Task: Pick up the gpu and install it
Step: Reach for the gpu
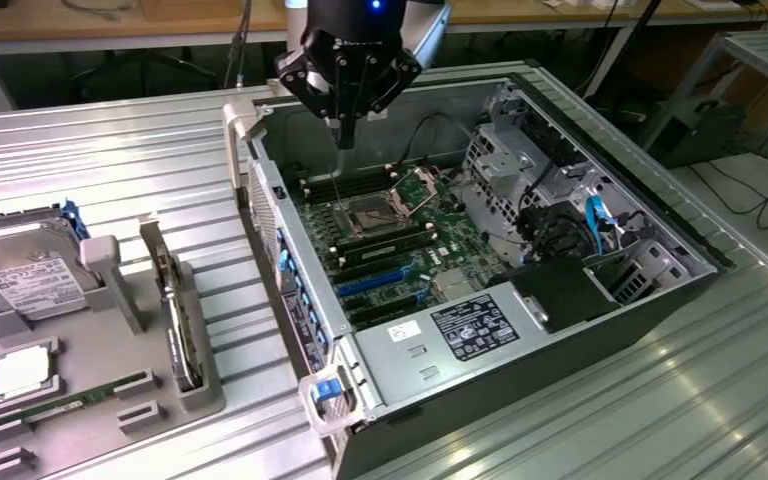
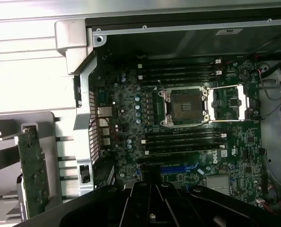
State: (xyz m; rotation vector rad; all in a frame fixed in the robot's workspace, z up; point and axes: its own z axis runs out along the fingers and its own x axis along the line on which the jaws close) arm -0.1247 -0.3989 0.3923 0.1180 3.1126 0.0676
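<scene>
1. Nearest in the exterior view, the gpu is standing on edge in a grey rack, at about 9 o'clock from the case. Nothing is touching it, so the pick-up is not yet done.
2. A hard drive is lying in the same rack, at 9 o'clock from the gpu.
3. Farther in, the case is lying open with its motherboard showing. The blue slots are sitting empty, so the install is also left to do.
4. Farthest, at 12 o'clock over the board, the gripper is hanging above the case. Its claw is pressed together, pinching nothing, and it is well apart from the gpu.
</scene>
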